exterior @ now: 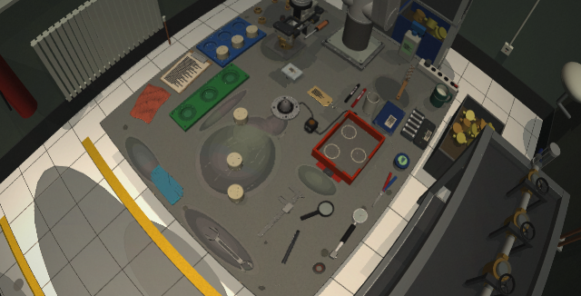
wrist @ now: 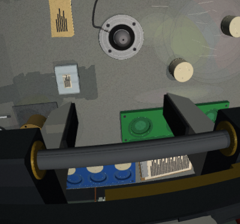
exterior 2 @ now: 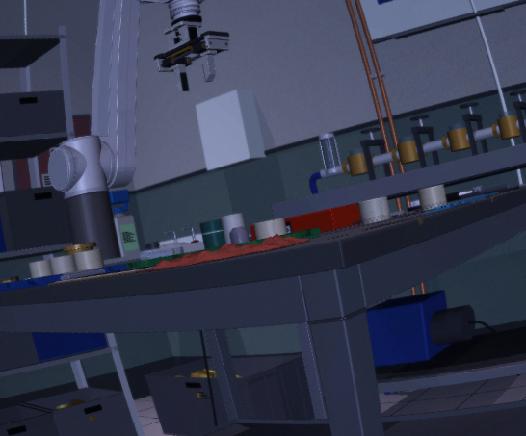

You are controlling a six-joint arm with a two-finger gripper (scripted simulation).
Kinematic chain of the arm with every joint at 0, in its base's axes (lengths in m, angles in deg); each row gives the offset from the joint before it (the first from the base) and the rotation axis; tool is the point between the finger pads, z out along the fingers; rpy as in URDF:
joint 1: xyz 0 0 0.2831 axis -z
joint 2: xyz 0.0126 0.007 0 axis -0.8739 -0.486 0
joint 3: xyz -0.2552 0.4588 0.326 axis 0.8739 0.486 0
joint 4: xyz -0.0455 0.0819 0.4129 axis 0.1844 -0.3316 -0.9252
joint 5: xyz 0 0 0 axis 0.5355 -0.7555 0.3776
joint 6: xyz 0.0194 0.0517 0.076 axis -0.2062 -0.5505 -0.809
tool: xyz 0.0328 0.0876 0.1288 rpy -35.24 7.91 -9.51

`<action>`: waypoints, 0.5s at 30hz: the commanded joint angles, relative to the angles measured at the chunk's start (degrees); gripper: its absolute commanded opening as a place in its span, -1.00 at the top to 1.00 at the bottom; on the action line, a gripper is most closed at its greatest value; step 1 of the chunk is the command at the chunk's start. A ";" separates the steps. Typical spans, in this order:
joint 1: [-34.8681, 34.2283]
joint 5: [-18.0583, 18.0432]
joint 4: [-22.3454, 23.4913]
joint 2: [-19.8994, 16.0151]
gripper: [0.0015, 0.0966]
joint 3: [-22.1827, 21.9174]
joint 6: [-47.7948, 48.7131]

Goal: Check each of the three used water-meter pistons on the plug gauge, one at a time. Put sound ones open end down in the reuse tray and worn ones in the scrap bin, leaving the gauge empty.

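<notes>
The green reuse tray is partly hidden behind my fingers in the wrist camera. Three cream pistons stand apart on the table's near half: one close to the green tray, one in the middle and one nearest the front edge. The plug gauge, a grey ring with a dark central plug, sits empty right of the first piston. The red scrap bin lies further right. My gripper hangs high over the table's far end, far from the pistons. It is open and holds nothing.
Behind the work stands the arm's base, with shelving to its right. A blue tray holding three cream caps lies at the far left, a red cloth and ribbed card beside it. Tools, a magnifier and a spanner lie along the front.
</notes>
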 commanded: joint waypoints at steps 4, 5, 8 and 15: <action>0.00 0.00 0.00 0.03 -0.53 -0.05 0.00; 0.00 0.00 0.00 0.03 -0.53 -0.05 0.00; 0.00 0.00 0.00 0.03 -0.53 -0.05 0.00; 0.00 -0.54 0.00 -0.20 -0.53 0.28 0.00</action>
